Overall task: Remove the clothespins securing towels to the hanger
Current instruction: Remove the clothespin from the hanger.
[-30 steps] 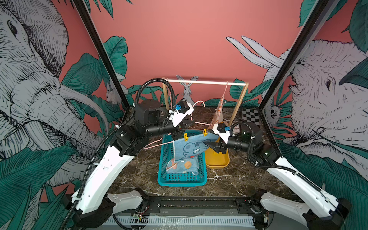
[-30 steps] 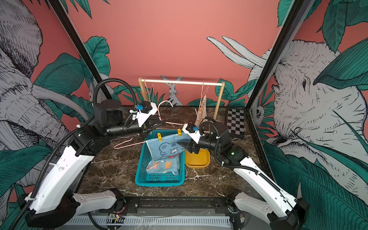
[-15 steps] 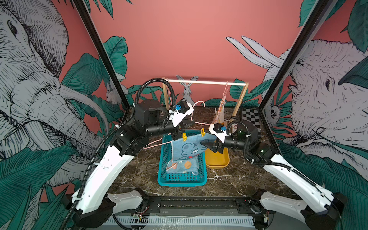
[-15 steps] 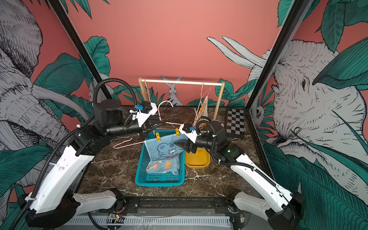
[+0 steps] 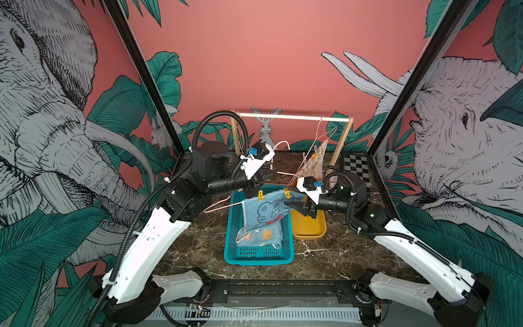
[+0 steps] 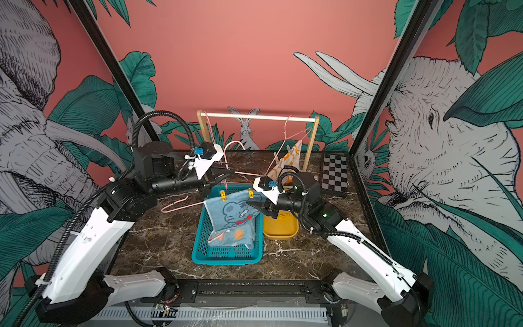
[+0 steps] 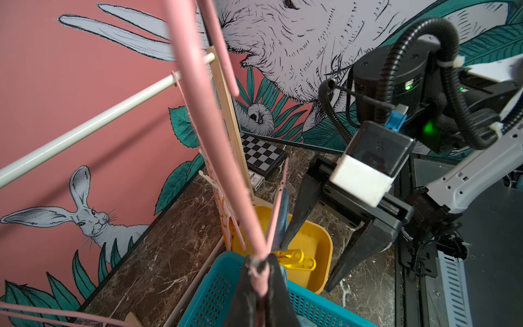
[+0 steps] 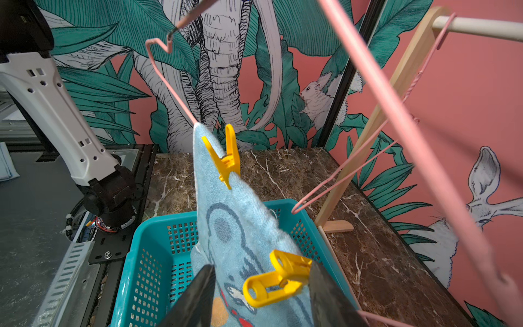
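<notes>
Teal basket (image 5: 259,257) holds spotted towel (image 5: 267,240); yellow bin (image 5: 309,228) beside

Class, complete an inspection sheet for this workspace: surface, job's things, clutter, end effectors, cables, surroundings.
Surface: dark marble-patterned tabletop.
Job's things: blue tiger-print towel pinned to pink wire hanger by two yellow plastic clothespins; cream orange-flowered towel hanging from wooden rack; light blue spotted towel lying in teal plastic basket.
Clutter: yellow plastic tray; chequered board.
End effectors: left end effector shut on hanger; right end effector open, straddling one clothespin.
Cables: black corrugated hoses looping over both arms.
Surroundings: pink jungle-mural walls.
</notes>
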Robot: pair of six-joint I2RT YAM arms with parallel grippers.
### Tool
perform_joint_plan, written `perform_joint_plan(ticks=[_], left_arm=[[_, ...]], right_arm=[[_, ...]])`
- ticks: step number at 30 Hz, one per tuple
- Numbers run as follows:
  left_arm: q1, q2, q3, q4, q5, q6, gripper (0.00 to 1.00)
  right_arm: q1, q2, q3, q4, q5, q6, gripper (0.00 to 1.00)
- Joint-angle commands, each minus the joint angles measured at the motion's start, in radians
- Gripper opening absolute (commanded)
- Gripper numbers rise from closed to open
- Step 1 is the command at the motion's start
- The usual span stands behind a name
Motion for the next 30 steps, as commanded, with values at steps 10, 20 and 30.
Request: perform_joint_plan(ticks=[10, 20, 30], left_arm=[[0.000, -0.014, 0.023, 0.014, 0.102, 0.004, 0.00], [0.000, -0.002, 0.033, -0.010, 0.108, 0.005, 0.00], [0.000, -0.003, 0.038, -0.019, 0.105, -0.001, 0.00]], right_arm=[[0.014, 0.001, 0.034, 0.018, 0.049, -0.078, 0.52], [0.017, 0.006, 0.068, -0.020, 0.016, -0.118, 0.45], [0.019, 0.005, 0.077, -0.059, -0.027, -0.144, 0.35]])
